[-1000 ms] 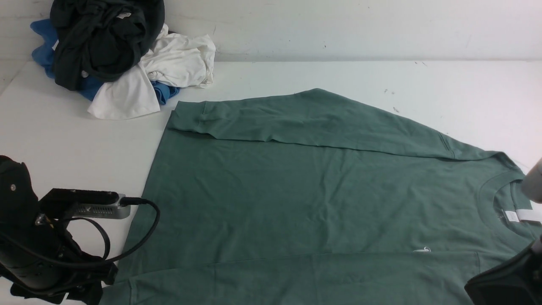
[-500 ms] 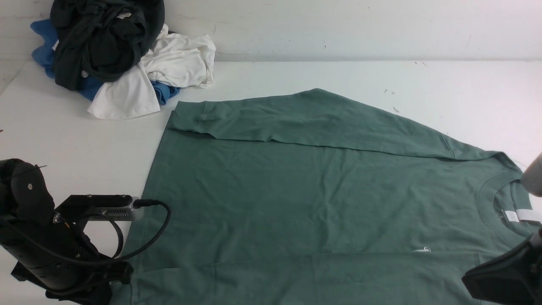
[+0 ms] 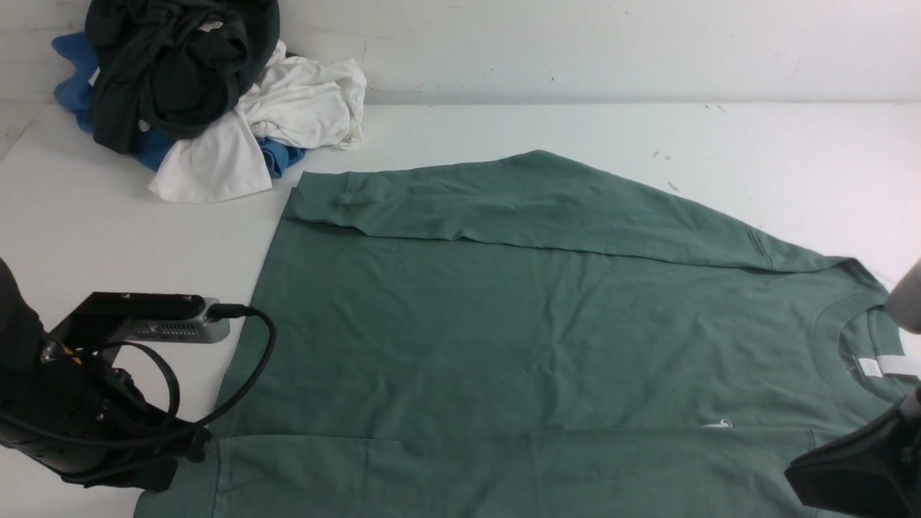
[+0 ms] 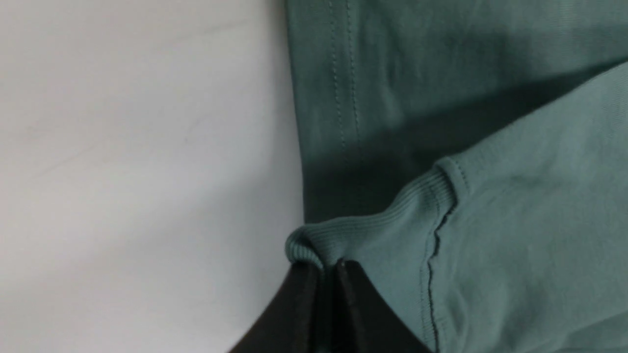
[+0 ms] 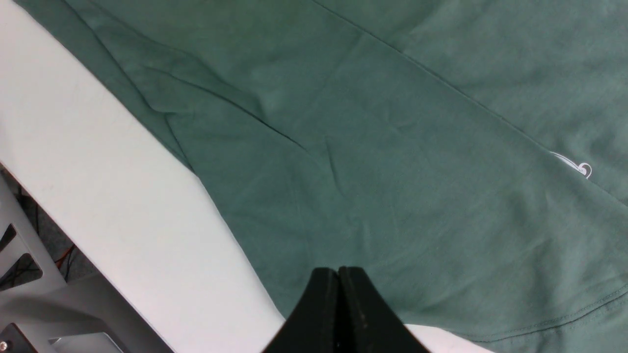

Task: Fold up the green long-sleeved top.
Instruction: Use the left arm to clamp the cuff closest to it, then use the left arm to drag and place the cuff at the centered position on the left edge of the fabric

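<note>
The left gripper (image 4: 327, 267) was clenched, its two black fingers (image 4: 301, 309) drawn nearly together on the ribbed cuff (image 4: 363, 228) of the green long-sleeved top (image 3: 518, 324). A small roll of the rib bulged out just past the fingertips, and the cuff sat raised above the hemmed edge of the top's body beneath it, casting a shadow there. The white table (image 3: 108, 230) lay bare just beside the pinch.

The right gripper (image 5: 338, 271) was closed too, its fingers pressed flat against each other with no cloth seen between them. The tips stood over the near sleeve (image 5: 373, 196), close to its edge by the table's front rim; they hovered well clear of the fabric.

In the front view the left arm (image 3: 79, 410) crouched at the near left corner of the top, and the right arm (image 3: 856, 475) showed at the near right.

The top lay spread flat across the middle of the table, hem to the robot's left and ribbed neck (image 3: 827, 338) to its right, with a white neck label (image 3: 892, 365) inside the collar and a tiny white logo (image 3: 717, 424) on the chest. The far sleeve (image 3: 518, 201) was folded across the body along the far edge.

At the table's far left corner, close beside the top, a blackish garment (image 3: 173, 65) sat heaped on a white garment (image 3: 288, 108) and a blue garment (image 3: 72, 86)
</note>
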